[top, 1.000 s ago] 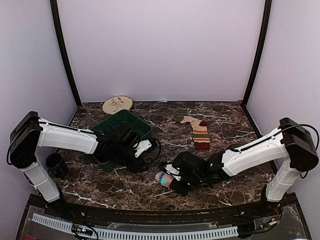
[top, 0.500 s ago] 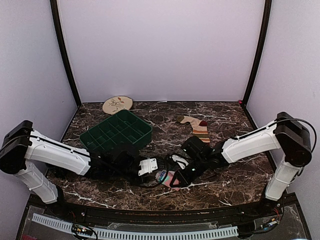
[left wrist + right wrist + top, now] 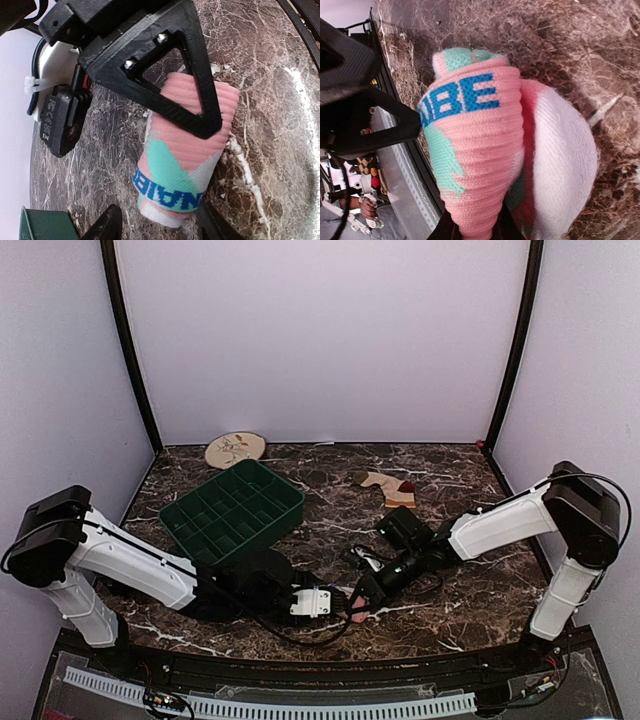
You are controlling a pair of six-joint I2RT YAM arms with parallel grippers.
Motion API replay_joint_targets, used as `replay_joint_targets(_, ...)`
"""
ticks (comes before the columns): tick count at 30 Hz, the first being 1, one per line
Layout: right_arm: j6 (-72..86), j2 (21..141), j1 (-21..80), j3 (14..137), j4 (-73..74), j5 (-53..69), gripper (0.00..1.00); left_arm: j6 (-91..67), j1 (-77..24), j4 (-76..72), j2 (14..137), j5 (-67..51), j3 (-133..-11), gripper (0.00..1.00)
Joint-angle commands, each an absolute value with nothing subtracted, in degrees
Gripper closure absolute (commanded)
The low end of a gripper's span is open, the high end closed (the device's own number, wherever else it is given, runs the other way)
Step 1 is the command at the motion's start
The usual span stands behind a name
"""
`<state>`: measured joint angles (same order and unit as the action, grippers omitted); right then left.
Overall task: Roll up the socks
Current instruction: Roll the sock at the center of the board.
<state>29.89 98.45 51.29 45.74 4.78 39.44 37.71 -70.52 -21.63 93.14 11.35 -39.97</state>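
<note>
a second ago our left arm was by the green tray (image 3: pixel 235 505), a short way from the roll, and our right gripper (image 3: pixel 472 231) had the pink sock (image 3: pixel 182 157) all alone at the front of the table (image 3: pixel 460 485). now the left arm has turned and moved in closer, so the two grippers meet nose to nose over the sock. we think this means the left one is coming to help, maybe to take the roll or to tuck it tight, so this first sock looks close to done. the pink sock is already a fat little roll, down low by the table top. our right gripper is closed on it and pinches one end tight. our left gripper (image 3: pixel 159 227) is open, with one finger on each side of the other end of the roll, very near but not squeezing it. the striped sock (image 3: pixel 388 485) lies flat near the back, well apart from both grippers, and it is not rolled yet.
</note>
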Motion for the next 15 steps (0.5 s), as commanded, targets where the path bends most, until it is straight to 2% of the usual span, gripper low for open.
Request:
replay_joint_targets(1,31.29,98.95,50.1,44.89,5.04,43.4,0.99,41.53,-71.39,-23.73,94.31,11.75,-40.17,0.45)
replay_joint_targets(15,30.6,100.29,49.8,44.9,4.75,46.64,1.0,42.78,-71.89,-23.69,101.66,13.08,-45.58,0.43)
